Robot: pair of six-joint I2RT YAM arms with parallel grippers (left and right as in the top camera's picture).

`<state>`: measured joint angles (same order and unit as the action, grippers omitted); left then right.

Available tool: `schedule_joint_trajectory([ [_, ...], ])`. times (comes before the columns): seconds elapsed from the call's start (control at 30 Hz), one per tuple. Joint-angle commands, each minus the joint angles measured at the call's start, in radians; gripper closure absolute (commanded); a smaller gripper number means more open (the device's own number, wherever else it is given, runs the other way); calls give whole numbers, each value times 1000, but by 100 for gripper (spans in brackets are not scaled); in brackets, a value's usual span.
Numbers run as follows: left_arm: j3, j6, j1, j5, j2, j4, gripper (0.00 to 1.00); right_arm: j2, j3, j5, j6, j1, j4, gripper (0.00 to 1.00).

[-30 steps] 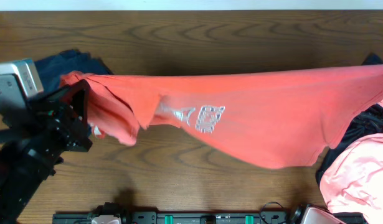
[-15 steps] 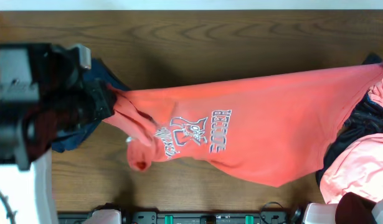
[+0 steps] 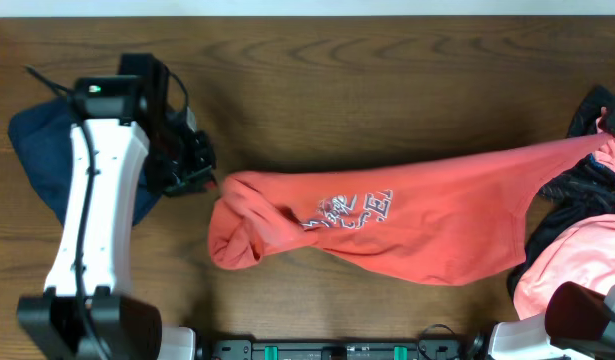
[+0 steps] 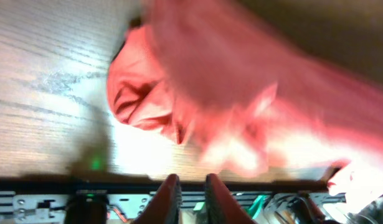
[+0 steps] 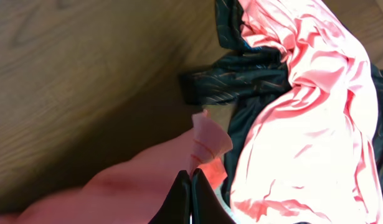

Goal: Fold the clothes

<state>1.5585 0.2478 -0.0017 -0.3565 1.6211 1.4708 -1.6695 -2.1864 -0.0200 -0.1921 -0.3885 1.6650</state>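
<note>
Overhead: one orange T-shirt (image 3: 437, 225), a soft knit with a pale printed graphic on the chest, hangs from the raised right gripper over the middle of the brown wooden table (image 3: 317, 80). Its left end is bunched into a roll and its right end stretches to the table's right edge. The left gripper (image 3: 194, 168) sits just beside the bunched end. One dark navy garment (image 3: 37, 150) lies crumpled at the table's left, partly hidden by the left arm. At the right edge one glossy pink garment (image 3: 562, 275) and one black garment (image 3: 577, 190) are heaped together, touching the T-shirt. Count: four garments, one of each kind. Left wrist: the left gripper's jaws are nearly together with no cloth visible between them; the bunched end is over the wood beyond, and the nearer cloth is blurred. Right wrist: the right gripper (image 5: 190, 180) has its jaws pressed together on a fold of the orange T-shirt. A corner of the shirt sticks up just past the fingertips, with the pink and black garments beside it. Judgement: the shirt is light and limp, with no stiffness, so it sags and rolls wherever it is unsupported. The knit should grip well. Best holds are probably the seams at the hem corners or shoulders, one per gripper, so the panel spreads flat.
</note>
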Motion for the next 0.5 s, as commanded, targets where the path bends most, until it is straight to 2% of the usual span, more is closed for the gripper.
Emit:
schedule_joint_trajectory([
  [0.0,-91,-11,5,17,41,-31,78,-4,11,-36,18,-21,2,99],
  [0.2,-151,-12,0,-80,85,-102,77,-4,18,-36,18,-19,5,99],
  [0.23,-151,-12,-5,-109,85,-109,75,-4,18,-36,18,-19,6,99],
  [0.3,-151,-13,-27,-158,85,-132,63,-4,18,-36,18,-19,8,99],
  [0.37,-151,-12,-60,-168,85,-154,45,-4,18,-36,18,-19,8,99],
  [0.47,-153,-12,-137,-167,85,-192,41,-4,18,-36,18,-19,8,99],
])
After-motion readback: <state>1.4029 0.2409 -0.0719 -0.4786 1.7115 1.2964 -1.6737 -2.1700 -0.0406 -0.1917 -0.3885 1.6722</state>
